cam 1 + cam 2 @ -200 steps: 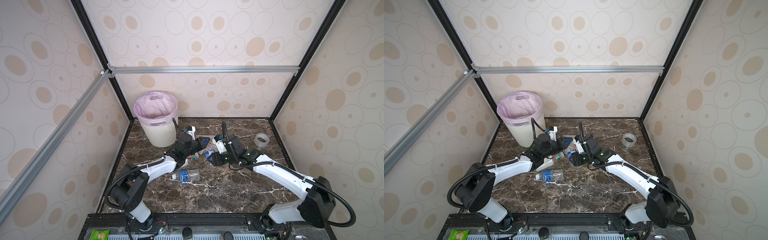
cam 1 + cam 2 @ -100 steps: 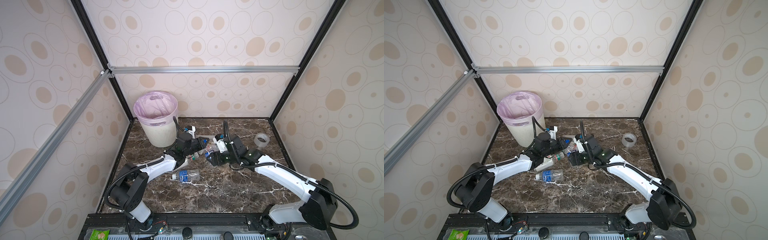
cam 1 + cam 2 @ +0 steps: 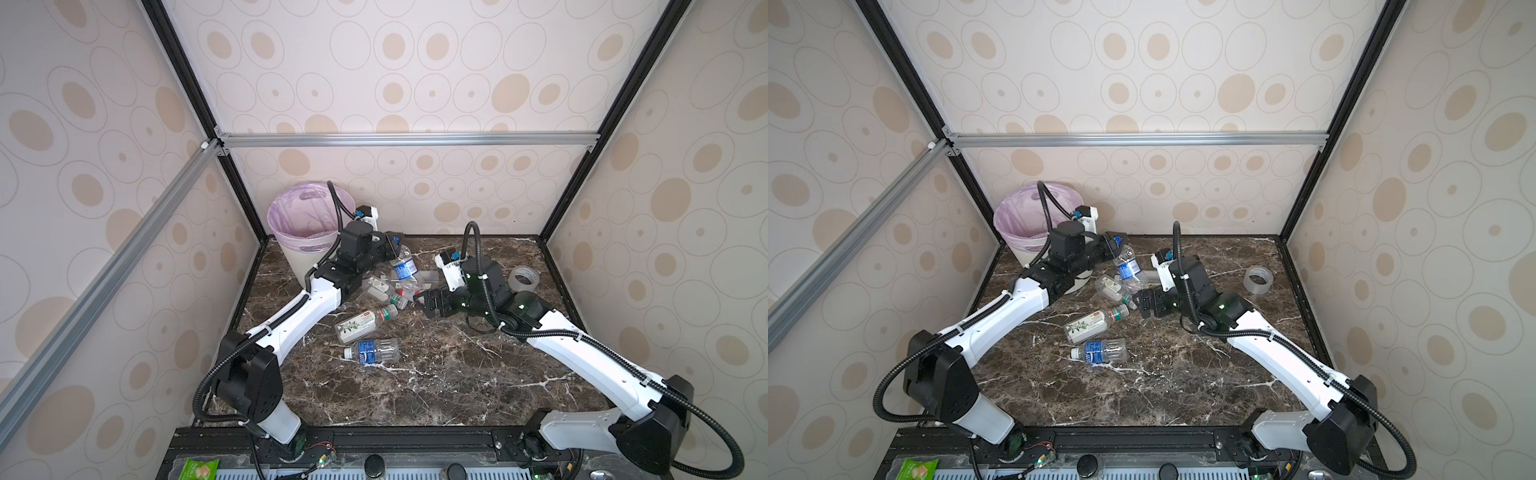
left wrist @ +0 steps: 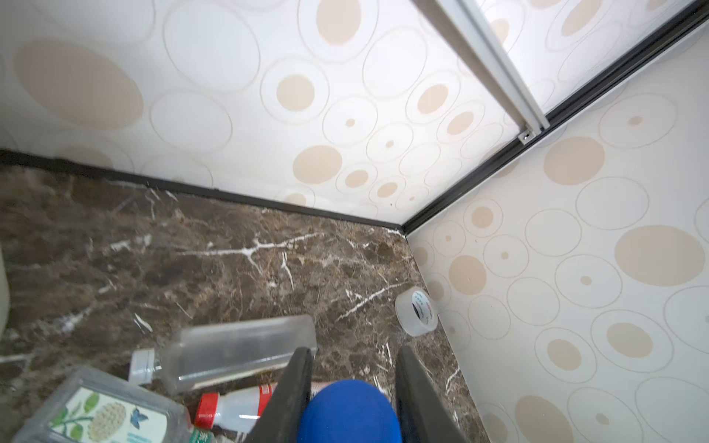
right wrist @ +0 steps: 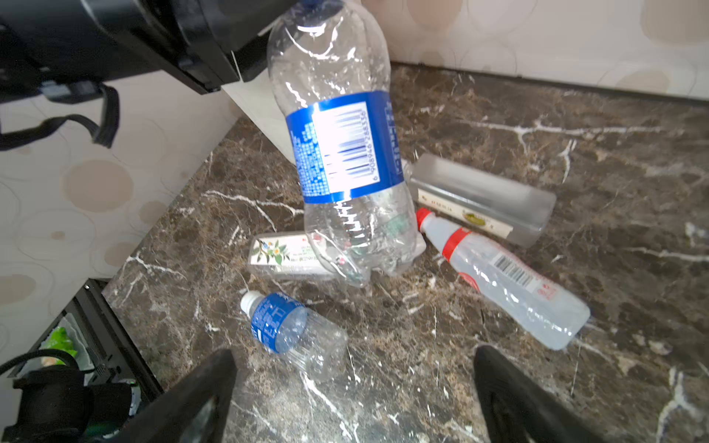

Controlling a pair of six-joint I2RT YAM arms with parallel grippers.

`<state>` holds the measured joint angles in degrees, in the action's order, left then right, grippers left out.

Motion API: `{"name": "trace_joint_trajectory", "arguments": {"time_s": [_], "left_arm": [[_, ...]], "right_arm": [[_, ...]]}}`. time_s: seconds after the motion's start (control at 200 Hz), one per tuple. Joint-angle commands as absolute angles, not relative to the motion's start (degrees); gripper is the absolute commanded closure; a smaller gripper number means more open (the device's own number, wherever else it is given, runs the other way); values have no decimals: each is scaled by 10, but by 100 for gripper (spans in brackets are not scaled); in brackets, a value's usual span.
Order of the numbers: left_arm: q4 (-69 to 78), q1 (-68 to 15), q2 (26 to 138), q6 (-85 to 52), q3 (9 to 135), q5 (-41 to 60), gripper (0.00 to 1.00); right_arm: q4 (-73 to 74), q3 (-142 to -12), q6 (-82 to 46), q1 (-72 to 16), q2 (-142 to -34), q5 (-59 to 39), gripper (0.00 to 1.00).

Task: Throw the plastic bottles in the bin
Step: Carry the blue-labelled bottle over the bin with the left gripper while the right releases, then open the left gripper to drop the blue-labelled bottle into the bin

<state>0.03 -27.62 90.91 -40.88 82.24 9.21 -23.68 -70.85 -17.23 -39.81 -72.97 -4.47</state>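
Bin: an off-white ribbed wastebasket (image 3: 295, 266) is stood in the far left corner of the marble table (image 3: 436, 374), as seen in both top views.
Bin lining: a thin pink-lilac bag (image 3: 291, 208) is folded over the rim.
Bin contents: only the bag's folds are made out inside. What lies at the bottom cannot be told.
Left gripper (image 3: 392, 245): clenched on the blue cap (image 4: 349, 410) of a large blue-labelled bottle (image 5: 345, 153). The cap is pinched between both fingers (image 4: 295, 391).
Large blue-labelled bottle: hung cap-up and tilted, outside the bin and just beside its wall, over the other bottles. Whether its base touches any of them cannot be told.
Right gripper (image 5: 355, 354): released, with the jaws spread wide and nothing held or touched. It is poised well above the table, near the bottles.
Bottles on the table: a small blue-labelled bottle (image 5: 291, 333) with a white cap is laid nearest the front of the table. A red-capped bottle (image 5: 502, 276) and a frosted square bottle (image 5: 479, 199) are laid side by side. A flower-labelled bottle (image 5: 284, 253) is partly hidden behind the hung one.
Further bottle: a green-capped bottle (image 3: 361, 326) is laid between the small blue-labelled bottle and the rest.
Tape roll (image 3: 524, 280): set near the right wall, well apart from the bin.
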Motion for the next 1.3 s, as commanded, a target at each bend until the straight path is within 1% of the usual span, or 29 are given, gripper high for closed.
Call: {"name": "trace_joint_trajectory", "arguments": {"time_s": [0.0,0.335,0.55,0.665,0.8,0.88,0.995,1.045,1.105,1.14,1.17,1.19,1.245,1.27,1.295], "left_arm": [[-77,-253,901,-347,908,69,78],[-174,-193,930,-234,1152,-20,78],[-178,-168,931,-161,1246,-85,77],[-146,-163,905,-129,1240,-125,78],[-79,-148,867,-122,1171,-131,81],[-67,-132,869,-133,1145,-129,81],[-77,-86,907,-175,1124,-89,81],[-92,-53,936,-215,1121,-60,79],[-136,-10,985,-283,1146,16,79],[-159,6,1011,-309,1168,69,73],[-182,10,1029,-313,1192,92,65],[-193,9,1036,-310,1210,98,55],[-194,3,1034,-313,1220,116,25],[-186,1,1025,-319,1214,127,16],[-176,0,1015,-325,1206,136,10]], "right_arm": [[-211,-763,-156,-403,-741,-47,0],[-151,-895,-129,-408,-801,-66,0],[-138,-936,-125,-410,-818,-70,0],[-127,-933,-124,-409,-823,-73,0],[-131,-940,-127,-409,-839,-78,0],[-130,-940,-132,-410,-846,-81,0],[-134,-942,-134,-409,-852,-87,0],[-136,-942,-136,-409,-853,-90,0],[-141,-941,-138,-410,-851,-90,0],[-142,-937,-140,-410,-848,-89,0],[-141,-932,-141,-409,-843,-87,0],[-139,-927,-141,-409,-840,-86,0],[-135,-918,-139,-409,-834,-81,0],[-135,-915,-138,-410,-831,-78,0],[-135,-914,-138,-409,-831,-76,0]]}}
